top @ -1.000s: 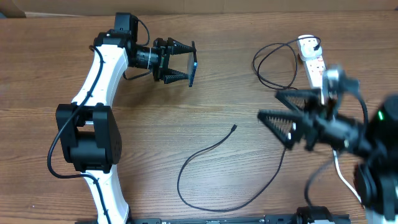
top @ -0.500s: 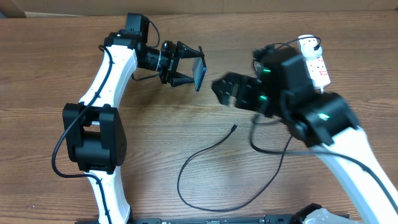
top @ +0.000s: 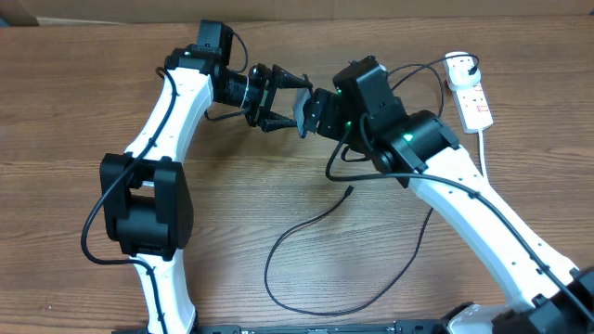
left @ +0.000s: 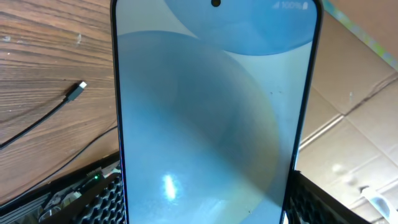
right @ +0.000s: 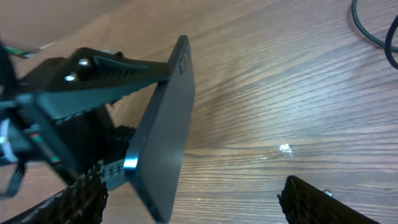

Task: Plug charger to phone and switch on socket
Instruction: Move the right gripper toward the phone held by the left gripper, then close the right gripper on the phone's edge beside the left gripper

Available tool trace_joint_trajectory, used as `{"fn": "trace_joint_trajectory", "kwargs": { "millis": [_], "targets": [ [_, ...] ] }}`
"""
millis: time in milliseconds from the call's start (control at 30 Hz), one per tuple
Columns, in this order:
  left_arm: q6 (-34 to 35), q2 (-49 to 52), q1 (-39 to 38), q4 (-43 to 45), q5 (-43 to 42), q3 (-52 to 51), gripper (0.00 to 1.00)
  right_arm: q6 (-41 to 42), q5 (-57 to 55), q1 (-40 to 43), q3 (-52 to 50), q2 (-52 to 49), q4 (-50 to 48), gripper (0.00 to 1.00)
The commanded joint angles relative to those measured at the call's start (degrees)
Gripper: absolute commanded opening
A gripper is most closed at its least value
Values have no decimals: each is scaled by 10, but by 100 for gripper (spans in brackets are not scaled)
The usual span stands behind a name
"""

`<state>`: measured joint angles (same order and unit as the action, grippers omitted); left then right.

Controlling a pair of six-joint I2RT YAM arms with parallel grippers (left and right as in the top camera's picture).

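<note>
My left gripper (top: 290, 102) is shut on the phone (top: 302, 112) and holds it on edge above the table's back middle. In the left wrist view the blue-and-white screen (left: 211, 112) fills the frame between the ridged fingers (left: 102, 202). My right gripper (top: 318, 115) is open, its jaws either side of the phone's free end; the dark back (right: 165, 137) lies near the left finger (right: 78, 199), with a wide gap to the other. The charger (top: 306, 223) lies loose on the wood, its plug tip (top: 349, 190) below both grippers. The socket (top: 471, 97) lies far right.
Black cable loops (top: 408, 88) run from the socket's far end behind my right arm, and a white cord (top: 484, 158) leads toward the front. A cardboard wall (top: 390, 7) borders the back edge. The charger tip (left: 81, 86) also shows on the wood.
My right arm has swung from the right side leftward to the phone, and its jaws now straddle the phone's end. My left gripper carried the phone slightly right and nearer.
</note>
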<state>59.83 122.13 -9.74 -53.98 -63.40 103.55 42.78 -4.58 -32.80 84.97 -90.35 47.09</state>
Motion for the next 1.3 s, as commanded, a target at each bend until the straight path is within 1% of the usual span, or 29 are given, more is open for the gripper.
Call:
{"fn": "trace_joint_trajectory", "kwargs": {
  "millis": [0, 67, 200, 433, 633, 767, 900, 1133, 1267],
  "targets": [
    [22, -1, -9, 2, 11, 17, 66, 5, -18, -10, 15, -6, -10, 86],
    [35, -1, -12, 2, 16, 17, 66, 5, -19, -13, 14, -6, -14, 79],
    [58, -1, -20, 3, 24, 17, 66, 5, -19, -13, 13, -11, -24, 73],
    [60, -1, -31, 3, 27, 17, 66, 5, -33, -13, 12, -42, -13, 72],
    [55, -1, -31, 3, 35, 17, 66, 4, -50, -12, 12, -43, -12, 54],
    [55, -1, -31, 3, 37, 17, 66, 5, -59, -12, 12, -43, -3, 48],
    [56, -1, -31, 3, 46, 17, 66, 4, -59, -18, 12, -43, -2, 46],
    [89, -1, -31, 3, 51, 17, 67, 5, -59, -25, 12, -46, 2, 46],
    [92, -1, -31, 4, 51, 17, 67, 5, -59, -26, 12, -50, 2, 44]
  ]
}}
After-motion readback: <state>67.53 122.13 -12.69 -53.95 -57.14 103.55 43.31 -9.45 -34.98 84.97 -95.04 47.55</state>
